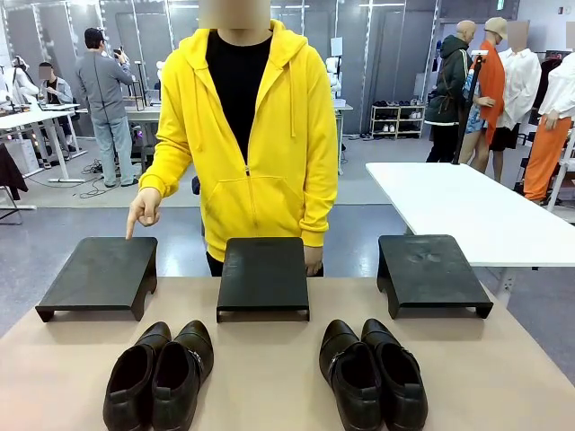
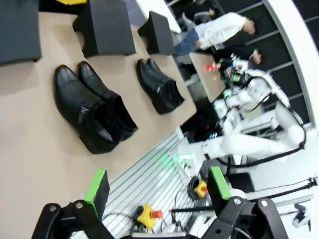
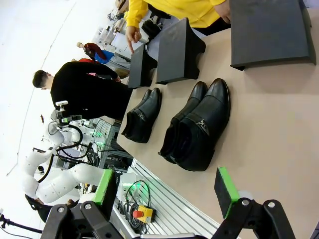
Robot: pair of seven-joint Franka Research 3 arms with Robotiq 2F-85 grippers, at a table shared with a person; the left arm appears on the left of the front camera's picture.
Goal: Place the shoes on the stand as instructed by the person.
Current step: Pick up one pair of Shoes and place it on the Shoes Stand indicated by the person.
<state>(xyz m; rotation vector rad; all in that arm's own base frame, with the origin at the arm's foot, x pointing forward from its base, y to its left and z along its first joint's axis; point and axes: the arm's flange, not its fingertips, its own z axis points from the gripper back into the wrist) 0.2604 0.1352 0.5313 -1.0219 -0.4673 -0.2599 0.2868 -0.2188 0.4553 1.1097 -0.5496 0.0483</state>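
The tan table (image 1: 269, 391) stretches from the robot's side to the person (image 1: 252, 135), who stands at its far edge in a yellow hoodie. Three black stands sit in a row along that far side: the left stand (image 1: 99, 274), the middle stand (image 1: 263, 274) and the right stand (image 1: 433, 269).

Nearer the robot lie the shoes, toes toward the stands. The left pair (image 1: 160, 373) lies before the gap between the left and middle stands, and the right pair (image 1: 373, 375) before the gap between the middle and right ones.

The left gripper (image 2: 158, 188) hangs off the table's near edge with its jaws spread wide and empty, the left pair well ahead of them. The right gripper (image 3: 165, 188) is equally wide with nothing between its pads, the right pair ahead and apart.

In the front view the person's hand (image 1: 144, 208) points a finger down at the left stand. The right wrist view shows a small metal buckle (image 3: 203, 123) on the right pair.
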